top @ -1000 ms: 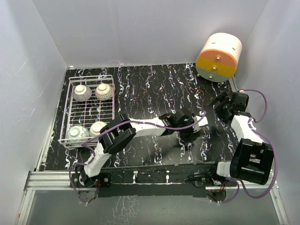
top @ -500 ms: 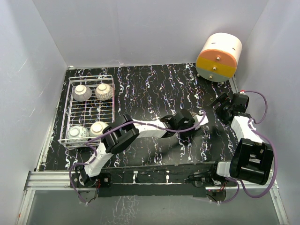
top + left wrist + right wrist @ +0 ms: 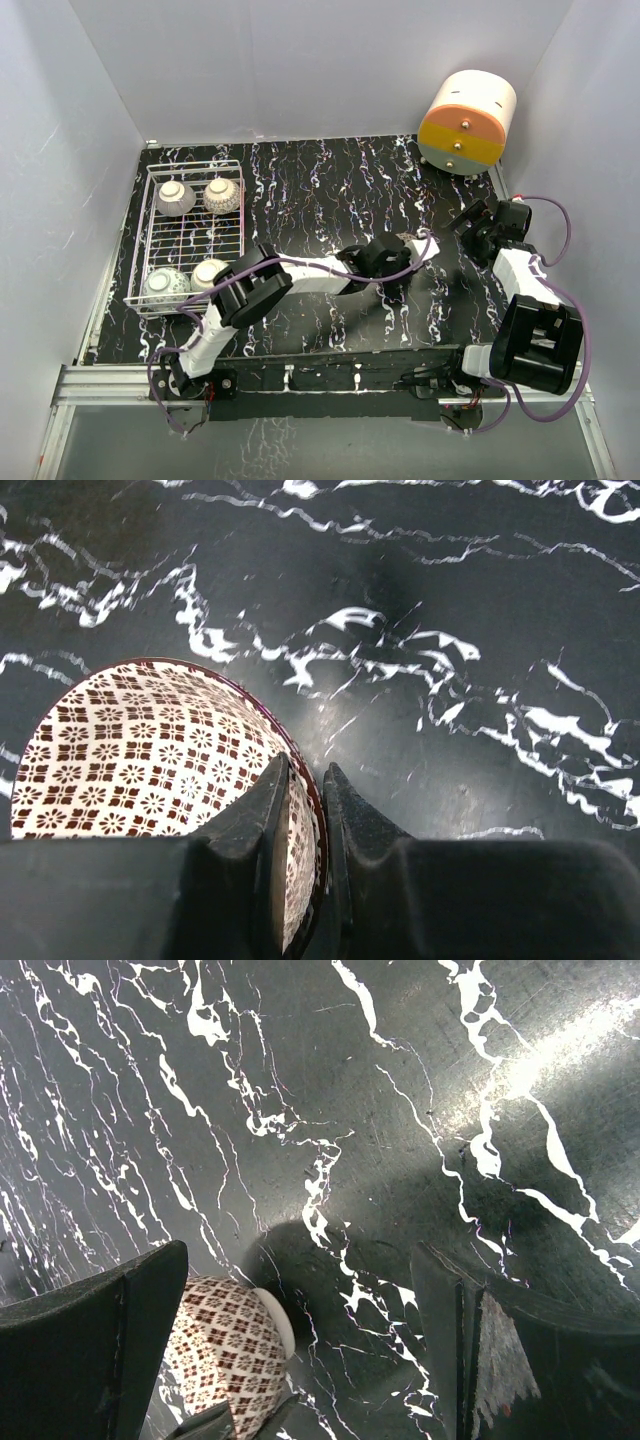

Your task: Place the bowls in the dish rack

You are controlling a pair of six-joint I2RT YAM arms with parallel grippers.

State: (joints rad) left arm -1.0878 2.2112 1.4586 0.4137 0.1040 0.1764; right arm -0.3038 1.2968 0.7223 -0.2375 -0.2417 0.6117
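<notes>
Step in hand: transfer of the fifth bowl [image 3: 150, 770], the one with the brown lattice inside. The left fingers [image 3: 265, 820] are clenched on its rim, one inside the wall and one outside, over the counter [image 3: 320, 190] right of centre. In the right wrist view the bowl hangs tilted, foot ring turned sideways, with a shadow below. It appears to be off the surface, though this cannot be confirmed. The right fingers [image 3: 100, 1350] are spread wide, grasp nothing and stand just beside the load. The dish rack [image 3: 195, 240] lies at the left, well apart, with four bowls [image 3: 222, 195] in it: two far, two near, the middle row vacant. Assessment: the next move calls for a leftward carry over the rack's low side and a lowering into that vacant row, clear of the neighbours. A rim pinch is a narrow hold, so slippage is the risk.
</notes>
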